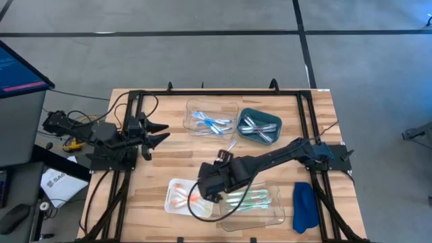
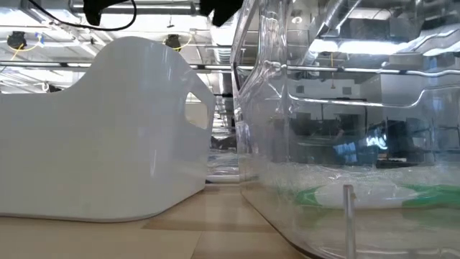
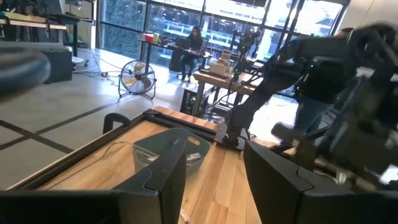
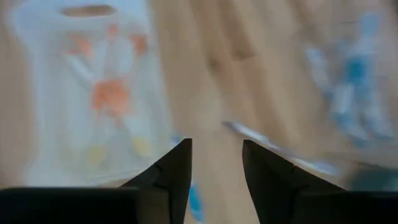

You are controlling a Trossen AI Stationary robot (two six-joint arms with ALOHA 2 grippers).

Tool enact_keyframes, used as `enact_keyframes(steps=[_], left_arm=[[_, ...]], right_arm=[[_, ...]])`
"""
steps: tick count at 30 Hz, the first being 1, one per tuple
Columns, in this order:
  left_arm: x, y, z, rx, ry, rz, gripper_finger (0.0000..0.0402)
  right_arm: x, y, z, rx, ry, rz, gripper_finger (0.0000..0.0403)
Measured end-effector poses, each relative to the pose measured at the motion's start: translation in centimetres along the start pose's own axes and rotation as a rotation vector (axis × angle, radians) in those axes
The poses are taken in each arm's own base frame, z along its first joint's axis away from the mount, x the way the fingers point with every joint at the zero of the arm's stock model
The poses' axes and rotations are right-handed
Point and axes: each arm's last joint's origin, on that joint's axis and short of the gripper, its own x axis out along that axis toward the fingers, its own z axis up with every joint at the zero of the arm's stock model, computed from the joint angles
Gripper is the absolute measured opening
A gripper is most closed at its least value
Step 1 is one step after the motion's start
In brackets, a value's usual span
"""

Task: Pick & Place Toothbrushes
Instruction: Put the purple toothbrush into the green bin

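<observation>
even, bright overhead light fills the high view, with only soft shadows under the arms on the table (image 1: pixel 169 162). the low view is sharp far off, where ceiling lamps glare, and reflections streak the clear tray (image 2: pixel 345 108) close by. the right wrist view is smeared all over with blur; the left wrist view blurs on its right side.

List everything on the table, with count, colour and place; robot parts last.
Clear tray: one, far centre, holding light blue toothbrushes.
Teal tray: one, far right, holding grey-white toothbrushes.
White tray: one, near centre-left, holding orange-pink toothbrushes.
Clear tray: one, near centre-right, holding green toothbrushes.
Loose toothbrushes: two, one pale and one blue, on bare wood between the trays.
Blue cloth: one, near right edge.
Left gripper: open, waiting at the table's left.
Right gripper: open, empty, over the near trays.
</observation>
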Motion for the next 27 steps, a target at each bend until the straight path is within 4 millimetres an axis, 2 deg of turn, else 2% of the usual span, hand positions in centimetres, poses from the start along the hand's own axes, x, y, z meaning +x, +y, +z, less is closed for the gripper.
enact_keyframes(steps=[3,8,15,23,27], left_arm=[[0.1,-0.1,0.0,-0.001,-0.001,-0.001,0.0153],[0.2,-0.1,-0.1,0.0,0.001,-0.001,0.0153],[0.3,-0.2,-0.2,0.003,0.005,-0.001,0.0153],[0.6,-0.4,-0.4,0.011,0.019,-0.01,0.0153],[0.8,-0.6,-0.5,0.014,0.032,-0.027,0.0153]], right_arm=[[-1.5,-1.0,-0.6,-0.04,-0.005,-0.109,0.0128],[-2.8,-1.8,-1.2,-0.065,0.003,-0.182,0.0112],[-2.2,-2.1,-1.9,-0.111,0.061,-0.245,0.0079],[-1.5,-1.9,-3.0,-0.163,0.061,-0.322,0.0006],[-2.4,-2.7,-3.9,-0.11,0.009,-0.391,0.0009]])
